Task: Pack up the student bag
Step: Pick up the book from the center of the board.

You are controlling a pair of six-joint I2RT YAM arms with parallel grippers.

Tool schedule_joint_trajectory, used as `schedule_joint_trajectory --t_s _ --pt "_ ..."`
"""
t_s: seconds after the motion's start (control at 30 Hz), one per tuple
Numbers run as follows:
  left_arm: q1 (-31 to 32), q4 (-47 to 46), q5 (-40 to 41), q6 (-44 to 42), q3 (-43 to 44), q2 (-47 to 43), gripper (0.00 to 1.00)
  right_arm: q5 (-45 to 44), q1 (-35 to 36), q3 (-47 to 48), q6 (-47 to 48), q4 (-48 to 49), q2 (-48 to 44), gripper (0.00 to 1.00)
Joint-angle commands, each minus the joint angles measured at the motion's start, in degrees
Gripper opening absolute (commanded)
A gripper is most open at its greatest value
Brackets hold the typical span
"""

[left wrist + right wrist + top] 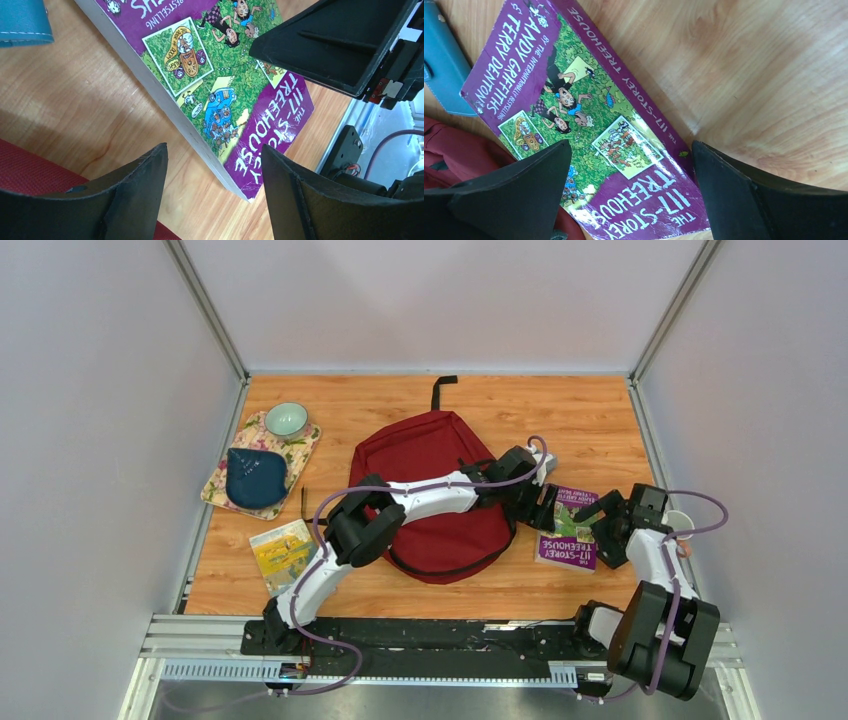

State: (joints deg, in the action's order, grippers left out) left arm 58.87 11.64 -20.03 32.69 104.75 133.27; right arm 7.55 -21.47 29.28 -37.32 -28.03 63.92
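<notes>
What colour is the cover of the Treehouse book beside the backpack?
Purple with a green cartoon illustration, on the thick paperback book; clearest in the right wrist view.

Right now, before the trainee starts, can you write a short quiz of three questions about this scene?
1. True or false: the book lies inside the bag.
2. Of the left tool and the right tool, which is open? A. left only B. right only C. both
3. Short answer: what does the pouch lie on?
Key: 1 false; 2 C; 3 the table.
</notes>
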Motion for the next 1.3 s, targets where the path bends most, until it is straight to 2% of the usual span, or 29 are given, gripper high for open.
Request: schedule_joint_trajectory --t_s 0.0,0.33,0.4,0.47,0.53,0.87,0.97,1.03,1.17,1.27 --pt "0.37 -1.0 -2.28 2.11 -0.07 0.32 0.75 4.74 -0.41 0.25 2.69 3.68 1.73 0.99" --pt "0.37 -2.76 -7.91 4.58 -0.95 2.61 0.67 15.03 -0.41 -2.64 5.15 5.88 0.51 0.91" --pt "0.37 -3.28 -7.83 5.19 -1.13 2.61 0.64 16.17 -0.32 -3.08 5.33 6.06 0.24 0.88" --pt "0.45 -3.9 -7.92 6.07 -1.13 2.43 0.54 17.58 -0.32 -3.61 5.59 6.5 -0.2 0.86" --pt "0.54 -5.13 -8.18 6.69 -0.86 1.73 0.5 18.11 -0.32 -3.7 5.77 6.5 -0.2 0.86" --pt "0.89 -7.16 -8.36 8.18 0.99 -0.12 0.49 22.59 -0.32 -5.63 6.12 7.82 1.21 0.84" --pt "0.89 -9.08 -8.88 9.58 -0.94 -0.21 0.42 23.12 -0.32 -6.16 6.03 7.9 0.77 0.83" --pt "0.98 -11.28 -9.06 10.64 -2.09 -0.99 0.33 23.39 -0.32 -6.25 6.12 7.73 0.33 0.83" --pt "0.98 -15.15 -9.85 11.26 -4.02 -2.14 0.32 23.56 -0.32 -6.34 6.03 7.2 -0.55 0.83" --pt "0.98 -16.56 -10.2 11.61 -4.55 -2.67 0.39 23.56 -0.23 -6.34 6.21 7.03 -0.9 0.83"
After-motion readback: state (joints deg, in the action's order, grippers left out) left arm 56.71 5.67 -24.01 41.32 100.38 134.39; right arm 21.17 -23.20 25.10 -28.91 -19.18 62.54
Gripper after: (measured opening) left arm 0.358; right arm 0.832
